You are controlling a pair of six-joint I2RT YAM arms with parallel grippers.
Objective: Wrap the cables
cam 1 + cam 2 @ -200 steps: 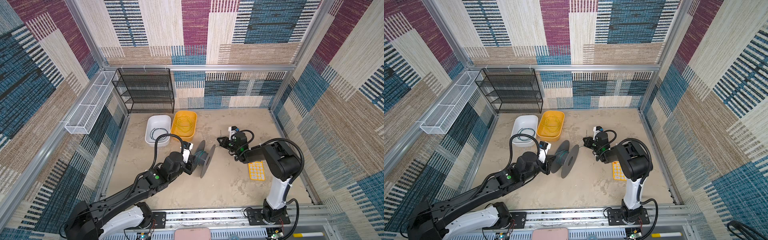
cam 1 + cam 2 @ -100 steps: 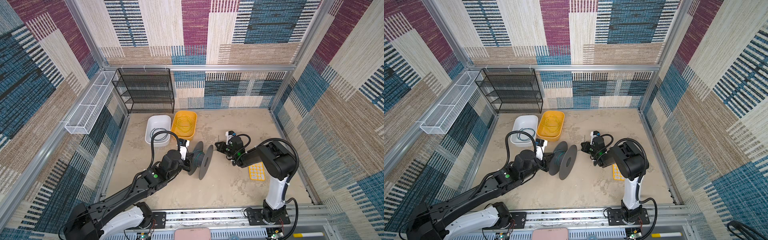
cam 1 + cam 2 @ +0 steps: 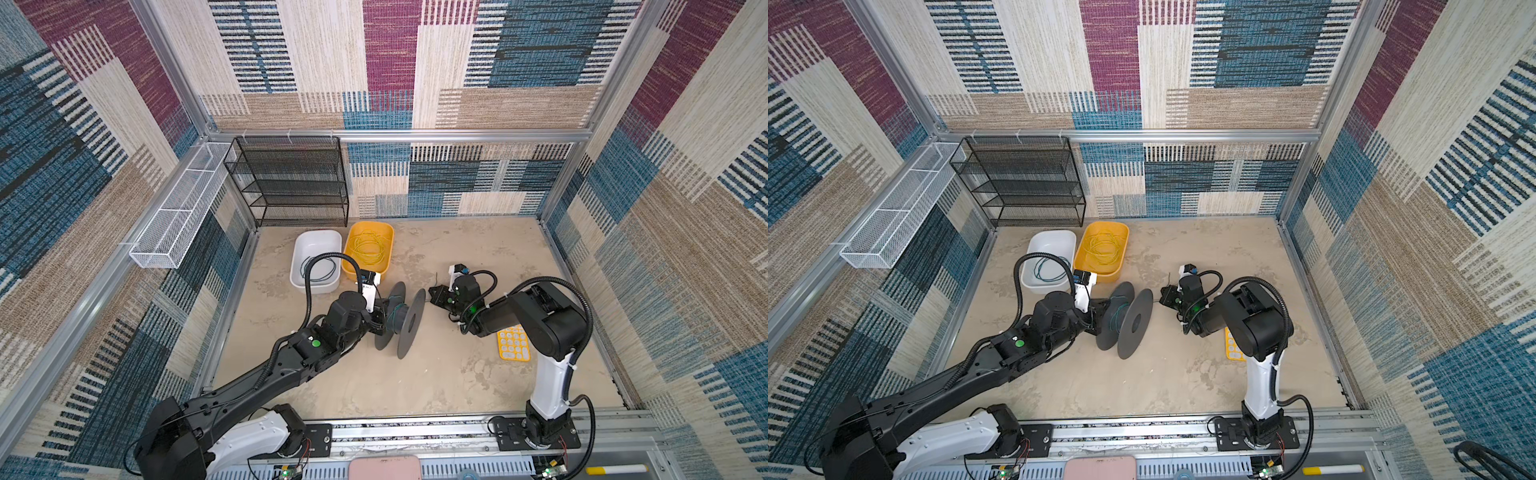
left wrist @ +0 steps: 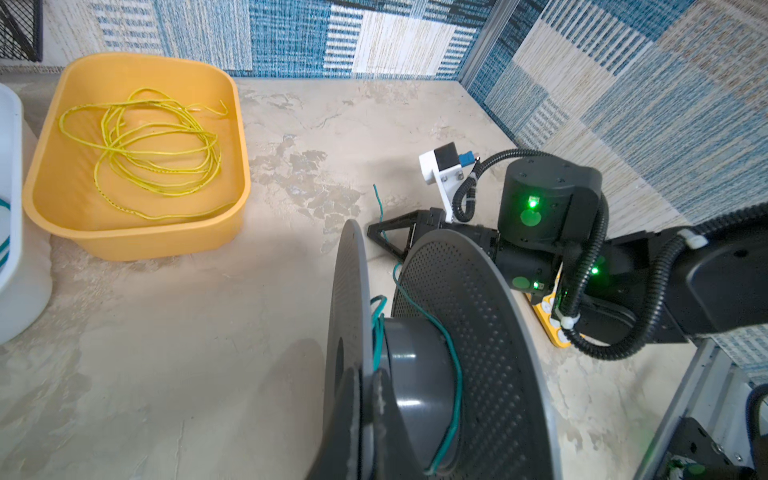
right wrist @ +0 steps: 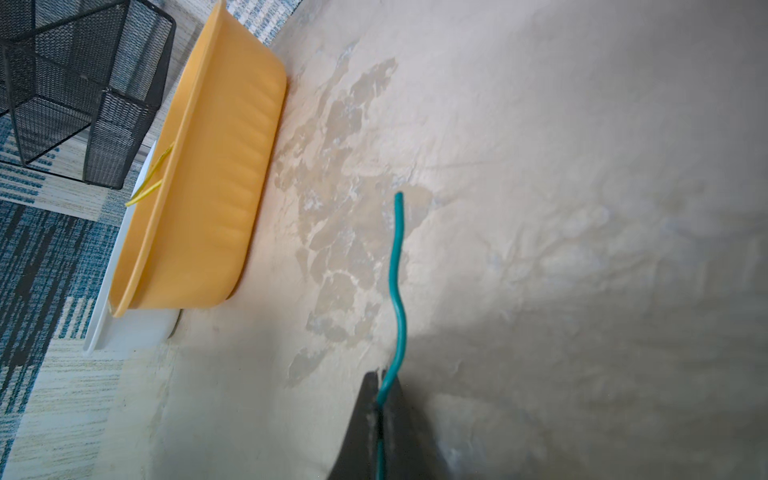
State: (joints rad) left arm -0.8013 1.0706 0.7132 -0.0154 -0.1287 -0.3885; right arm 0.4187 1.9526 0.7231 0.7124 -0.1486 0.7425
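3 cables are in view.

Item 1: the teal-green cable (image 5: 397,266) is pinched between the closed jaws of the right gripper (image 5: 380,399). Its short free end stands out past the tips, above the table (image 5: 540,166). In the left wrist view the same cable runs from that gripper to the spool (image 4: 478,332). There, a few loose turns lie around the grey hub (image 4: 415,374). In a top view the right gripper (image 3: 434,296) sits just beside the spool's outer flange.

The left gripper (image 3: 377,321) is closed on the rim of the spool's other flange and holds the spool tilted. Whether the flanges touch the table cannot be determined.

Item 2: the yellow cable (image 4: 145,149) lies in a loose coil inside the yellow bin (image 4: 137,245).

Item 3: the dark cable (image 3: 318,270) lies coiled in the white bin (image 3: 316,241), which stands just beside the yellow bin. Both bins are at the far side of the table, behind the spool.

1 yellow tray (image 3: 513,345) lies flat, partly under the right arm.
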